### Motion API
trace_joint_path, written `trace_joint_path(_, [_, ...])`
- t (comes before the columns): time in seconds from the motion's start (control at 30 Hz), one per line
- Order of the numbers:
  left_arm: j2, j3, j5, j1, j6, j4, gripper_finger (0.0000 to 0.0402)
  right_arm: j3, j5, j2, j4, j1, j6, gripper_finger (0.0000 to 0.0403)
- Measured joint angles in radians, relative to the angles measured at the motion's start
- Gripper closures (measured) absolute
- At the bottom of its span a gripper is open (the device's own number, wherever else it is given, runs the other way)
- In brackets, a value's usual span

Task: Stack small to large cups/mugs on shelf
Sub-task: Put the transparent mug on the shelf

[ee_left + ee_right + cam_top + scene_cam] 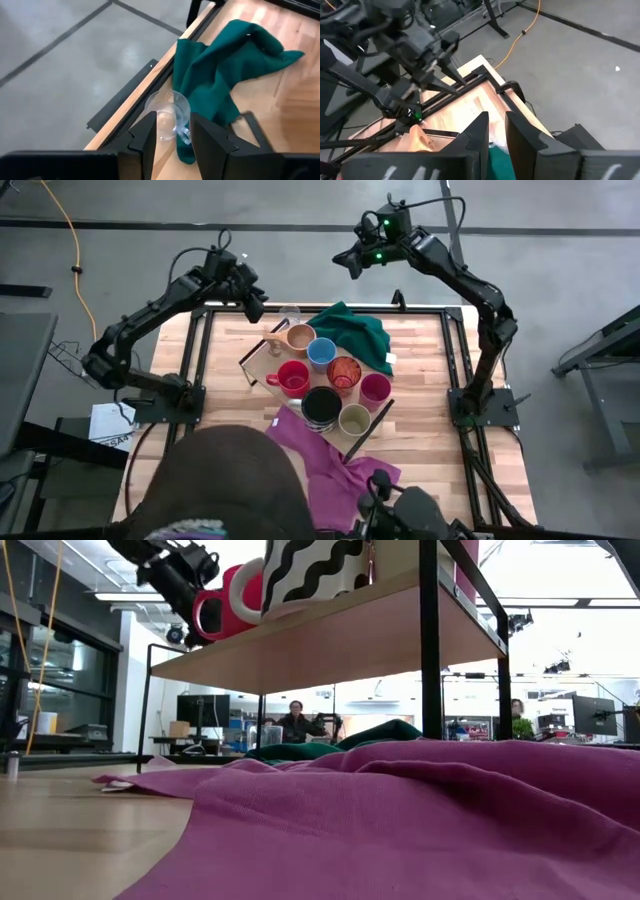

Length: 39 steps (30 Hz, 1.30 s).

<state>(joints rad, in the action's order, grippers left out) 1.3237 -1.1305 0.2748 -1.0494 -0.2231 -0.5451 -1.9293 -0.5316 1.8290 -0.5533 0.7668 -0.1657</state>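
We saw the left end effector (172,137) open above the clear glass cup (167,116); the right end effector (495,134) hung slightly parted, empty.

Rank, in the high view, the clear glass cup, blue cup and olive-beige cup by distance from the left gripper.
Left gripper hovers at the table's far edge.
1. Clear glass cup, just beside it.
2. Blue cup, mid-shelf.
3. Olive-beige cup, shelf's near end.
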Motion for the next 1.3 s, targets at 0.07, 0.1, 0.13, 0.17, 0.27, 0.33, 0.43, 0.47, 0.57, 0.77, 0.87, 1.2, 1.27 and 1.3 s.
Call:
trace_joint_path(0.07, [0.035,0.000,0.009,-0.015,0.023,0.019,0.0298,0.000,0.000,0.000,-0.004,0.006,-0.009,0.0348])
trace_joint_path(0.1, [0.046,0.000,0.020,-0.026,0.032,0.030,0.0298,0.000,0.000,0.000,-0.003,0.006,-0.009,0.0348])
trace_joint_path(0.13, [0.056,0.000,0.036,-0.037,0.042,0.047,0.0298,0.000,0.000,0.000,-0.003,0.008,-0.009,0.0348])
trace_joint_path(0.17, [0.066,0.000,0.051,-0.046,0.051,0.062,0.0298,0.000,0.000,0.000,-0.003,0.012,-0.009,0.0348])
trace_joint_path(0.27, [0.101,-0.001,0.094,-0.073,0.073,0.075,0.0298,0.000,0.000,0.000,-0.003,0.012,-0.008,0.0348])
trace_joint_path(0.33, [0.120,-0.001,0.111,-0.086,0.086,0.080,0.0298,0.000,0.000,0.000,-0.003,0.012,-0.002,0.0348])
trace_joint_path(0.43, [0.154,-0.001,0.117,-0.090,0.101,0.081,0.0298,0.000,0.000,0.000,-0.009,0.012,0.012,0.0348])
trace_joint_path(0.47, [0.164,0.000,0.122,-0.090,0.103,0.080,0.0298,0.000,0.000,0.000,-0.013,0.012,0.016,0.0348])
trace_joint_path(0.57, [0.190,-0.001,0.157,-0.090,0.124,0.088,0.0298,0.000,0.001,0.000,-0.032,0.012,0.036,0.0348])
trace_joint_path(0.77, [0.222,-0.001,0.162,-0.090,0.144,0.139,0.0298,0.000,0.003,0.000,-0.050,0.013,0.059,0.0348])
trace_joint_path(0.87, [0.250,-0.001,0.161,-0.090,0.152,0.138,0.0298,0.000,0.002,0.000,-0.053,0.017,0.062,0.0348])
trace_joint_path(1.2, [0.313,-0.001,0.159,-0.089,0.152,0.140,0.0298,0.000,-0.002,0.000,-0.061,0.026,0.076,0.0348])
trace_joint_path(1.27, [0.327,-0.001,0.161,-0.089,0.159,0.141,0.0298,0.000,-0.002,0.000,-0.061,0.026,0.080,0.0348])
trace_joint_path(1.3, [0.336,-0.001,0.165,-0.089,0.161,0.141,0.0298,0.000,-0.002,0.000,-0.061,0.026,0.081,0.0348])
